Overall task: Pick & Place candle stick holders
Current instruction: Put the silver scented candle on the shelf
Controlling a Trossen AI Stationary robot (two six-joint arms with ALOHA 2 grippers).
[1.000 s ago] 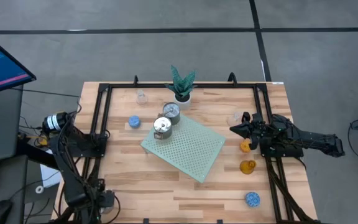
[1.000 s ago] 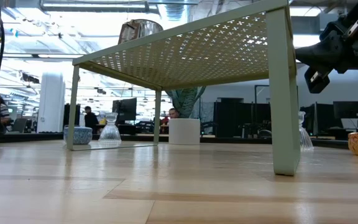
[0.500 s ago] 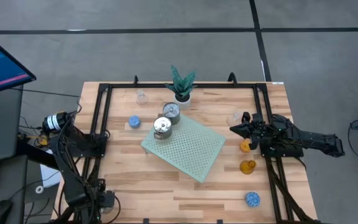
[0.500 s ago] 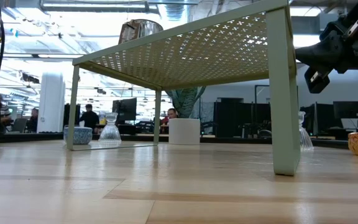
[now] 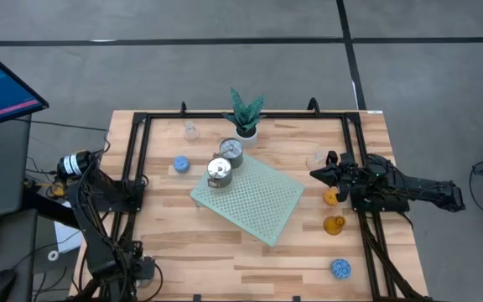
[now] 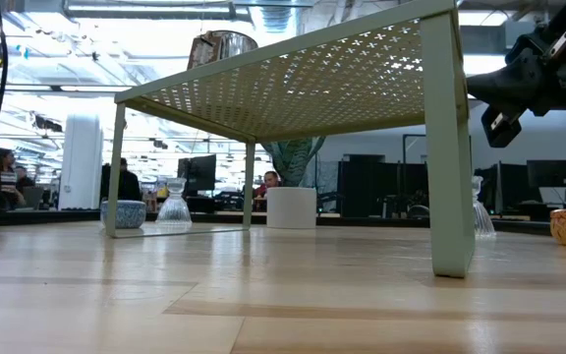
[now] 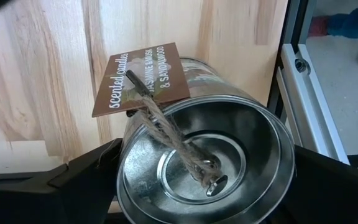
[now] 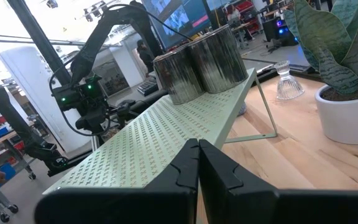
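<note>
**Tin in the left grip, two already on the rack**

High view: left pincer [image 5: 75, 163] sits at the counter's [image 5: 183, 243] left edge. The right pincer [image 5: 321, 174] hovers near the right side, closed and empty. It is close to a clear glass holder [image 5: 317, 159] and an orange cup holder [image 5: 332, 196]. Two shiny silver metal tins [image 5: 225, 161] stand on the pale green perforated rack [image 5: 258, 201].

Low view: the rack stands raised on legs, so a placed tin should come down level onto it, clear of the two tins there.

Left wrist view: a third shiny silver metal tin with a twine-tied tag [image 7: 204, 162] stands upright, mouth toward the camera. It fills the widely spread fingers [image 7: 86, 171], which appear to grip its walls. Smooth metal can slip, so I would carry it slowly and keep it upright until release. The brown tag [image 7: 138, 78] reads "scented candles", then "JASMINE MUSK & SANDALWOOD".

Right wrist view: the fingertips meet; no writing is legible.
</note>
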